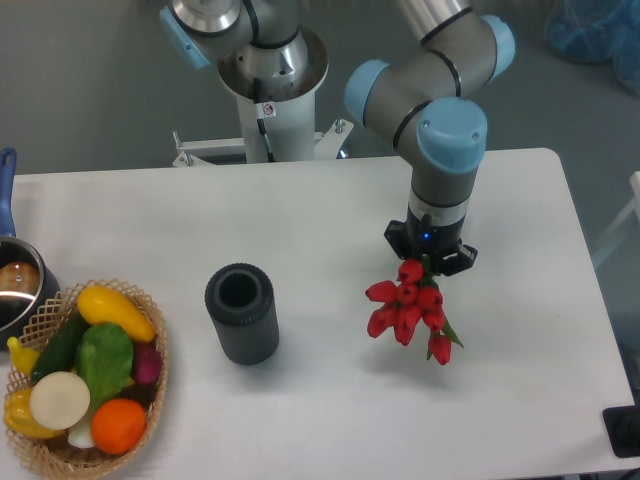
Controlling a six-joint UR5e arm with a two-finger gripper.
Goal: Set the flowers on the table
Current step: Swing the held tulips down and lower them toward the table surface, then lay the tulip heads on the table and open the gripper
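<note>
The flowers (408,308), a tight bunch of red tulips with a little green showing, hang blooms outward over the right half of the white table (330,420). My gripper (430,258) sits directly above them, shut on the stem end, which its body hides. Whether the blooms touch the tabletop I cannot tell; a faint shadow lies just below them.
A dark ribbed cylinder (241,312) stands upright left of centre. A wicker basket (150,390) of vegetables sits at the front left corner, with a pot (18,290) behind it at the left edge. The arm's base (270,95) rises beyond the far edge.
</note>
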